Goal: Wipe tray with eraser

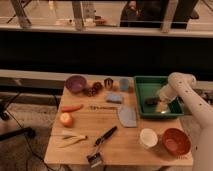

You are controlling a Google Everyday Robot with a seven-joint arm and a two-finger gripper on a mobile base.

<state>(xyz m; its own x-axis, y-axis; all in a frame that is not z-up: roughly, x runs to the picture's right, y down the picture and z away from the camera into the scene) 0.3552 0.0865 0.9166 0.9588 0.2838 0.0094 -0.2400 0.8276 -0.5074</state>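
Dim railings stand behind a wooden worktop (115, 140) that carries the green tray (146, 89) at its far right corner. The dark eraser (151, 101) lies inside the tray, towards its left half. The claw (162, 105) hangs over the tray's right side, just beside the eraser, with its fingers apart and nothing held. A light blue block (114, 97) lies left of the tray, and an orange-red bowl (175, 141) sits in front of it.
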